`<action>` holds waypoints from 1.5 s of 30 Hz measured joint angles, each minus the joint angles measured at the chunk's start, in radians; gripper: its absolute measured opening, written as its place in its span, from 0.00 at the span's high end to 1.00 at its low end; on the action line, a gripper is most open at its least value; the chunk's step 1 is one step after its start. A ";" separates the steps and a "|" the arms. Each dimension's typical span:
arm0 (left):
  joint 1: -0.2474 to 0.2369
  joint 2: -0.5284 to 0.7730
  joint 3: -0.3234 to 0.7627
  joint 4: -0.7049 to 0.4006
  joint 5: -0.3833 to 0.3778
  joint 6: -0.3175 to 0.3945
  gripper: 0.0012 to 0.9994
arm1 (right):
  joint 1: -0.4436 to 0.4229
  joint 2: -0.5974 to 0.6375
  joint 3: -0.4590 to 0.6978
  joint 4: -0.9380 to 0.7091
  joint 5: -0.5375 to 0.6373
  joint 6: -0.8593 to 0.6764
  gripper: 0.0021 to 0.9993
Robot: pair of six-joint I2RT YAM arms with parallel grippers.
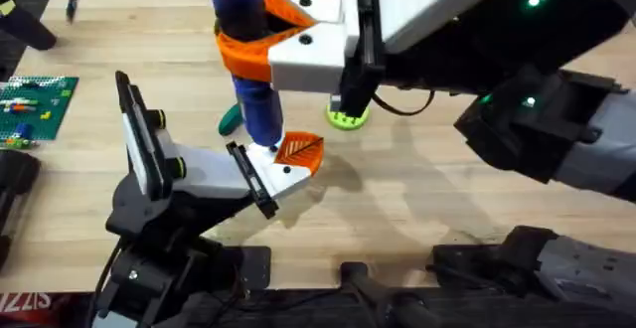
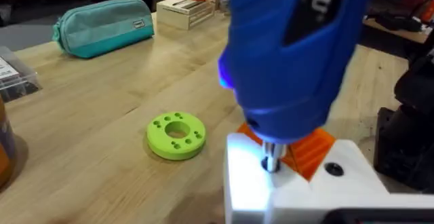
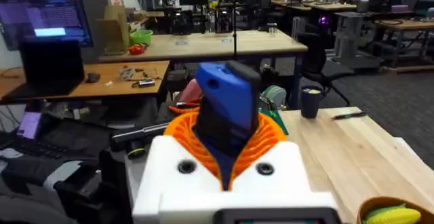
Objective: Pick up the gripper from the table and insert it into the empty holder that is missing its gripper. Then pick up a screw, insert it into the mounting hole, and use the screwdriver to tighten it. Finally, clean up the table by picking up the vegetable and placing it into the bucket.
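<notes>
The screwdriver [image 1: 250, 65] stands near upright, clamped between the orange jaws of the right gripper [image 1: 266, 38], which are closed around its upper barrel. In the left wrist view the metal bit of the screwdriver [image 2: 291, 54] meets the white top face of the holder [image 2: 298, 183], with a light glowing on that face just beside the bit. The gripper [image 1: 298, 152], the small ribbed orange pad, sits seated at the tip of the holder [image 1: 260, 177], directly at the foot of the screwdriver and touching the holder. The vegetable [image 1: 231, 118] lies on the table [image 1: 427, 184] just beside the screwdriver's lower barrel, partly hidden behind it. A lime-green disc [image 1: 348, 118] lies near the holder, on the far side from the vegetable. The left gripper's opening cannot be told.
</notes>
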 joint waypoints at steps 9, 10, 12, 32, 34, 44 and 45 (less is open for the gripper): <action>0.000 0.000 0.000 0.000 0.000 0.000 0.99 | 0.000 0.000 0.000 0.021 0.000 0.000 0.96; 0.000 0.000 0.000 0.000 0.000 0.000 0.99 | 0.000 0.000 0.000 0.022 0.000 0.000 0.96; 0.000 0.000 0.000 0.000 0.000 0.000 0.99 | 0.000 0.000 0.000 0.023 0.000 0.000 0.96; 0.000 0.000 0.000 0.000 0.000 0.000 0.99 | -0.021 0.000 0.000 0.023 -0.001 0.012 0.96; 0.000 0.000 0.000 0.000 0.000 0.000 0.99 | -0.021 0.000 0.000 0.023 -0.001 0.016 0.96; 0.000 0.000 0.000 0.000 0.000 0.000 0.99 | -0.021 0.000 0.000 0.020 -0.001 0.022 0.96; 0.000 0.000 0.000 0.000 0.000 0.000 0.99 | -0.021 0.000 0.000 0.019 -0.001 0.024 0.96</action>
